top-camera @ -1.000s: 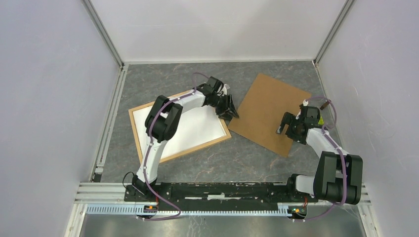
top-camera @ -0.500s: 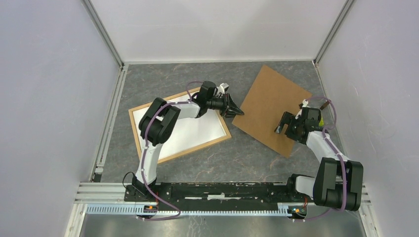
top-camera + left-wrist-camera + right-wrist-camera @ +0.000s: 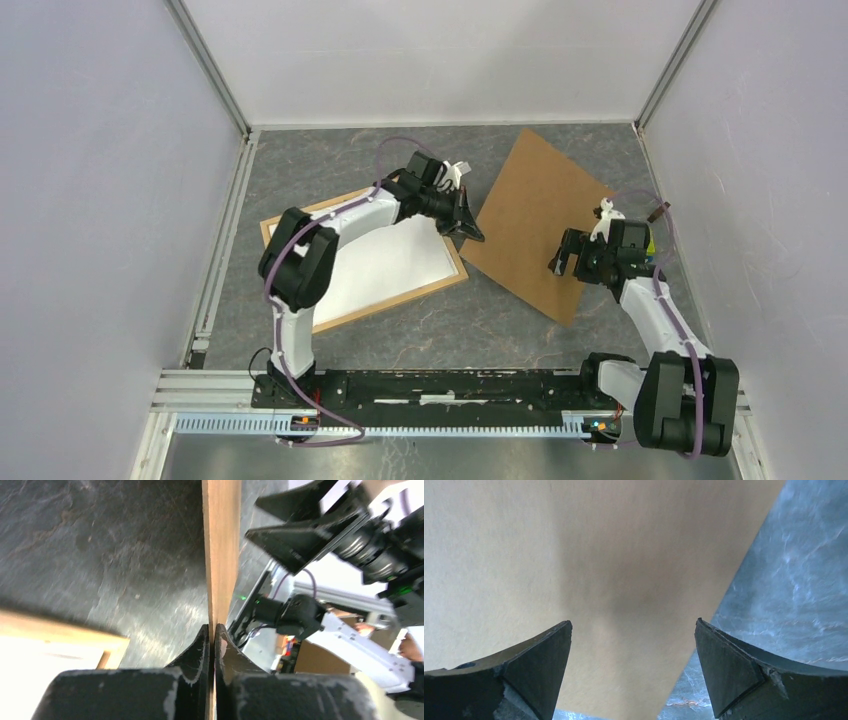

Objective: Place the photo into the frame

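Two pale side walls and a white back panel enclose a grey marbled counter [image 3: 500, 320]. The frame [image 3: 420, 289] lies flat on its left half, with a white sheet [image 3: 370, 265] inside it. The left pincer [image 3: 211, 630] is clamped tight on the left edge of a brown board [image 3: 540, 200] just right of the frame. The right pincer [image 3: 633, 621] hangs spread wide over that board's right side, gripping nothing.

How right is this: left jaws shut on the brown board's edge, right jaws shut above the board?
Not quite: the right jaws stand wide open above the brown board, per the right wrist view. The left jaws are shut on its edge.
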Available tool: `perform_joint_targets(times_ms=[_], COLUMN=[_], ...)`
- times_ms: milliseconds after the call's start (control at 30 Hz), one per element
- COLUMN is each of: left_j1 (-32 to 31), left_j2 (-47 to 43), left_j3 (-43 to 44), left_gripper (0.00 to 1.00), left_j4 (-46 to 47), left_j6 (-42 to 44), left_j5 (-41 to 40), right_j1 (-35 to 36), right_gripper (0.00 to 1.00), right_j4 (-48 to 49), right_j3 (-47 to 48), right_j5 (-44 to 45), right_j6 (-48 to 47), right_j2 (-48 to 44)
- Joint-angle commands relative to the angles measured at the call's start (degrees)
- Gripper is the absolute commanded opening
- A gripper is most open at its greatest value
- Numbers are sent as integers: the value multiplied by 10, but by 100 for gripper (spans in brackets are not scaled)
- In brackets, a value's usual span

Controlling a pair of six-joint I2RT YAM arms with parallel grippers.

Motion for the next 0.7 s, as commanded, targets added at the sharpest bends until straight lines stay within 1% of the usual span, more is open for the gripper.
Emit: perform_joint_targets(times_ms=[0,167,233,300,367,467,533,667], left_j1=[-1,-1,-1,-2,-4,-7,-12,-14], left_j2=[-112,-233,-273,-312,-350,-415,-460,-543], left_j3=[7,-24,-29,-38,-48,-72,-88,-123], left_gripper=[2,2,2,2,2,2,2,2], left_j4=[-205,-301,-332,-357,-372,-379,-379,-371], left_j6=[239,337,367,397,417,452,482,517], left_j5=[-79,-177,-194,-215,-247,-255,-256,-256], right_j1=[20,55,65,66,66,67,66,66], right_gripper=[98,98,98,98,98,98,98,98], right_j4=[15,52,52,60,93,127,106,113], right_j3=[69,140,179,219,240,269,301,320], right_j5=[-10,-84,-106,-146,-181,-229,-259,-326], right_j6=[-54,-72,-84,-91,-93,-134,-180,-224], right_j2=[-44,-41,-29,-17,-10,-3,9,22])
